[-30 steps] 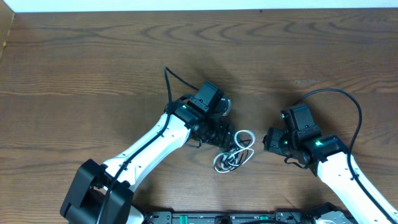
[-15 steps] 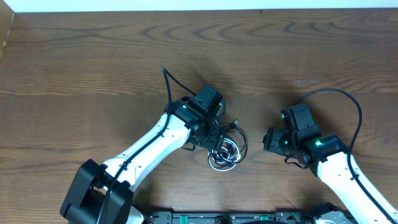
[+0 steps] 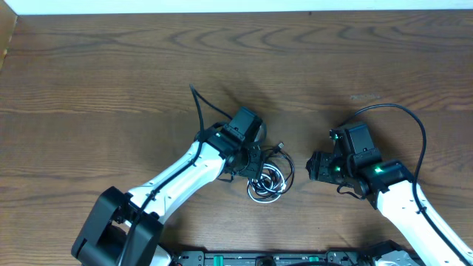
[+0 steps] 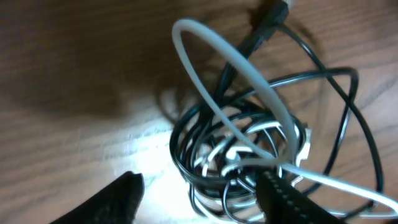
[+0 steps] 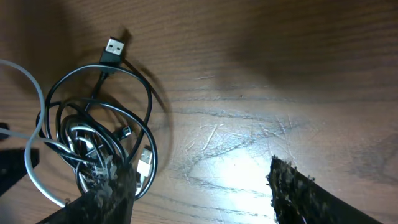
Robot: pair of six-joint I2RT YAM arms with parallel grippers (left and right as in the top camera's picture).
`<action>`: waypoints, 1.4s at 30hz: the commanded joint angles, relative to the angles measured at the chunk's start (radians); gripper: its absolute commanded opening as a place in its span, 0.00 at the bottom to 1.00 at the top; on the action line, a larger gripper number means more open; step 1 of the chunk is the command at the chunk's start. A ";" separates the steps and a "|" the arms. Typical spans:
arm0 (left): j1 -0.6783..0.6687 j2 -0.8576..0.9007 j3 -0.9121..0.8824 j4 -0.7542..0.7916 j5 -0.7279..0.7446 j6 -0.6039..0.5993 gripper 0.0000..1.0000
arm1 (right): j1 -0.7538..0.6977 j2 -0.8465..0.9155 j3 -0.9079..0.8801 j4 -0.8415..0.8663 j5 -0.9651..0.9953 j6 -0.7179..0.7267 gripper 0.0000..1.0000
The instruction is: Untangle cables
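The white and black cables lie tangled in one small coil [image 3: 269, 180] on the wooden table. My left gripper [image 3: 256, 161] is open, right at the coil's left edge. In the left wrist view the coil [image 4: 245, 149] sits between and just ahead of the open fingers [image 4: 205, 199]; a white loop [image 4: 227, 81] stands up out of it. My right gripper [image 3: 313, 168] is open and empty, a short way right of the coil. The right wrist view shows the coil [image 5: 93, 134], a black USB plug [image 5: 113, 48] and a white plug [image 5: 144, 160] left of its open fingers [image 5: 205, 193].
The brown wooden table [image 3: 111, 66] stretches around both arms. A thick black wire [image 3: 403, 118] loops over the right arm, and another [image 3: 198, 103] rises behind the left arm. The robot base [image 3: 266, 258] lies along the front edge.
The coil has been dragged a little to the left and bunched tighter, with the left gripper moving along with it. The right gripper has edged slightly left toward it.
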 commanded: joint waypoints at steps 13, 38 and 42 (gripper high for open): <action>0.003 0.000 -0.164 0.227 -0.010 -0.220 0.45 | 0.005 0.004 -0.006 0.101 -0.176 -0.103 0.65; 0.003 -0.032 -0.162 0.398 0.269 -0.316 0.07 | 0.073 0.173 -0.006 0.151 -0.222 -0.184 0.69; 0.003 -0.121 -0.162 0.401 0.301 -0.269 0.07 | 0.072 0.227 -0.006 0.148 -0.150 -0.183 0.63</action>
